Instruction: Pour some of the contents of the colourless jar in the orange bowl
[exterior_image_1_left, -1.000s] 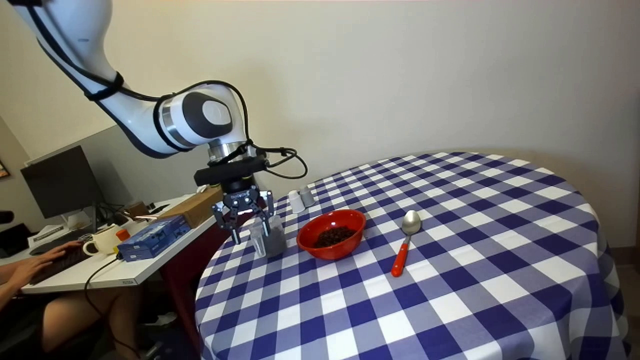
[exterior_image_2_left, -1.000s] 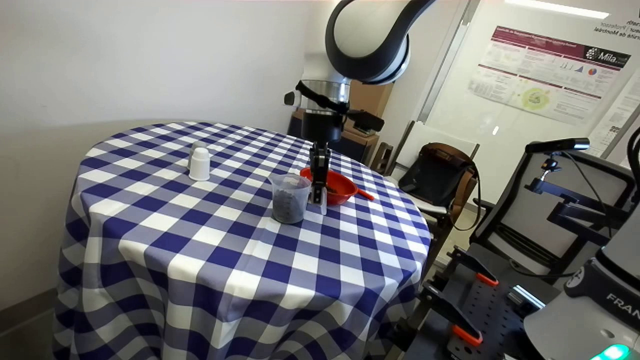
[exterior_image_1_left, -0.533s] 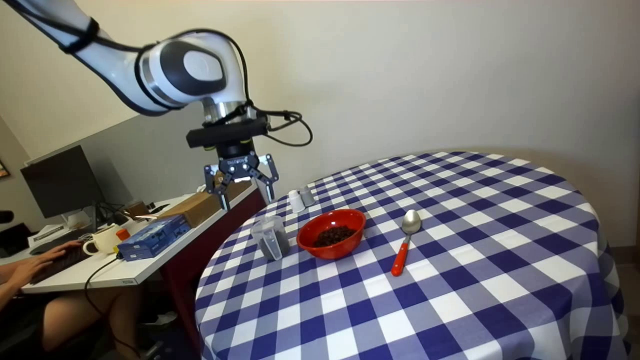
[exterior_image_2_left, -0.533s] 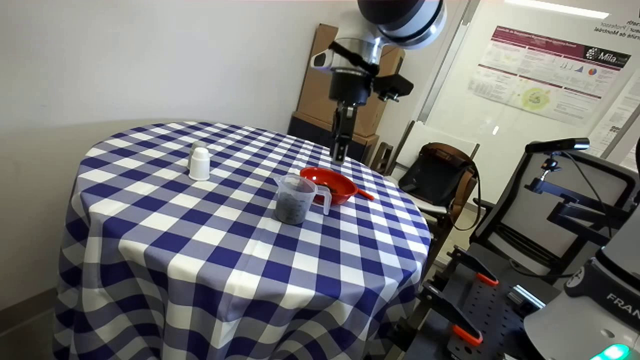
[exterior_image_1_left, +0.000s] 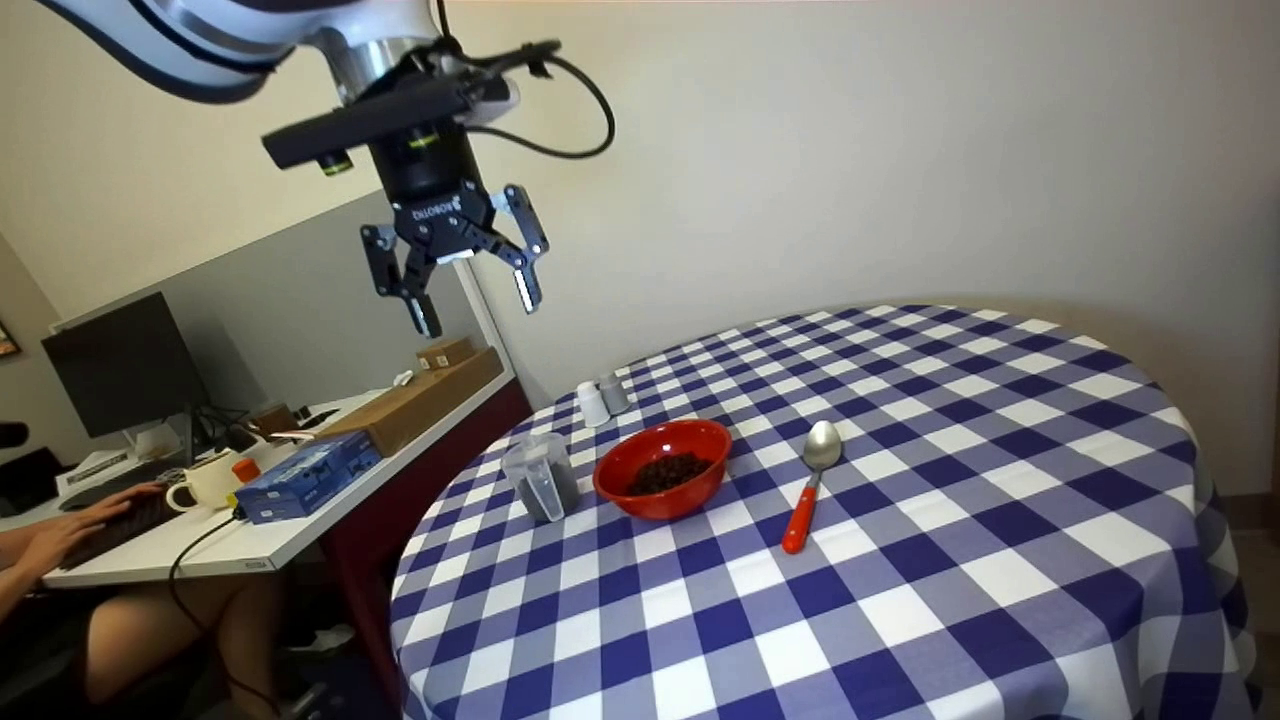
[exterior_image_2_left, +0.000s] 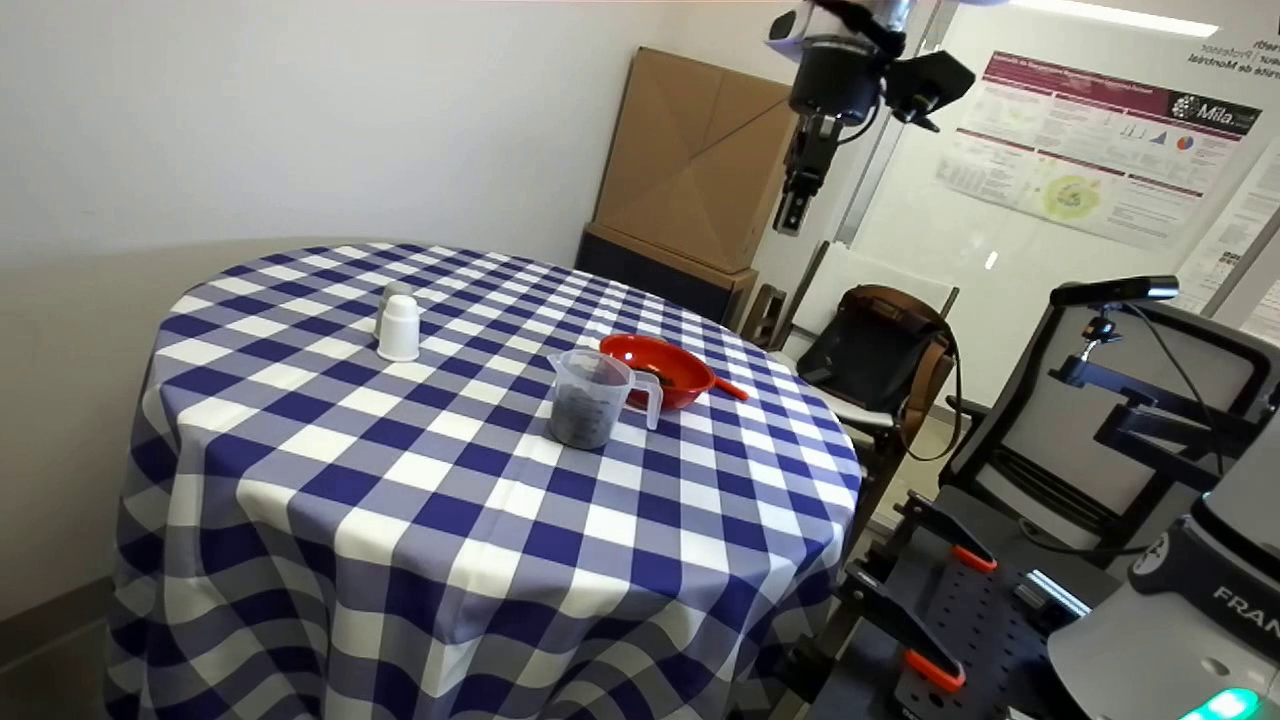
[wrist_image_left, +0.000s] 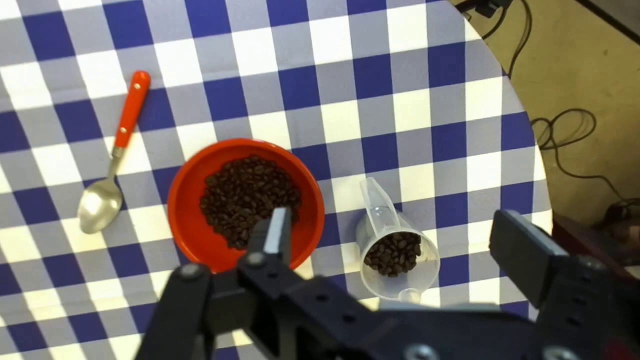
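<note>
The colourless jar (exterior_image_1_left: 540, 475) is a clear measuring cup with a handle, standing upright on the checked tablecloth. It also shows in an exterior view (exterior_image_2_left: 585, 405) and in the wrist view (wrist_image_left: 426, 265). Its contents, dark brown beans (wrist_image_left: 393, 254), lie in its bottom. The orange bowl (exterior_image_1_left: 660, 508) stands beside the jar and holds a heap of the same dark beans; it also shows in an exterior view (exterior_image_2_left: 692, 397) and in the wrist view (wrist_image_left: 189, 215). My gripper (exterior_image_1_left: 480, 315) is open and empty, high above the table; its fingers also show in the wrist view (wrist_image_left: 392, 220).
A spoon with an orange handle (exterior_image_1_left: 810, 490) lies beyond the bowl from the jar. A white shaker (exterior_image_1_left: 592, 403) and a grey shaker (exterior_image_1_left: 614, 392) stand near the table's edge. A desk with a blue box (exterior_image_1_left: 310, 478) and a seated person adjoins the table.
My gripper has risen from the jar's handle, well up and away, and has turned. The jar turned slightly as the gripper left it. The bowl and spoon have not moved.
</note>
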